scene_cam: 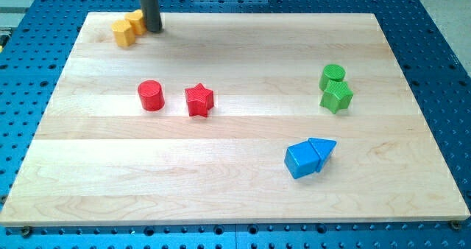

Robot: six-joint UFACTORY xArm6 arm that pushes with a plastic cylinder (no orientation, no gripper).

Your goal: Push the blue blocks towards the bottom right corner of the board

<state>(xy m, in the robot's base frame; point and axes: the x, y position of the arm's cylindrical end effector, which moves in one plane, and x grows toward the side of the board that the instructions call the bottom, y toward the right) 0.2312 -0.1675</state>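
Blue is the pair that matters here: a blue cube-ish block and a blue triangular block sitting touching each other in the near right part of the wooden board, cube on the left, triangle tucked against its right side. They're already fairly close to the bottom right corner, just not in it.

My tip is way off at the far left, right beside two yellow blocks. So the blues lie diagonally down and to the right from it, well apart, nearly the whole board between. No gripper on this rig, just the bare rod, so nothing to open or close.

I reckon the rod needs to land on the upper left side of the blue pair. The red cylinder and red star sit roughly along that diagonal; the green blocks are off to the right.
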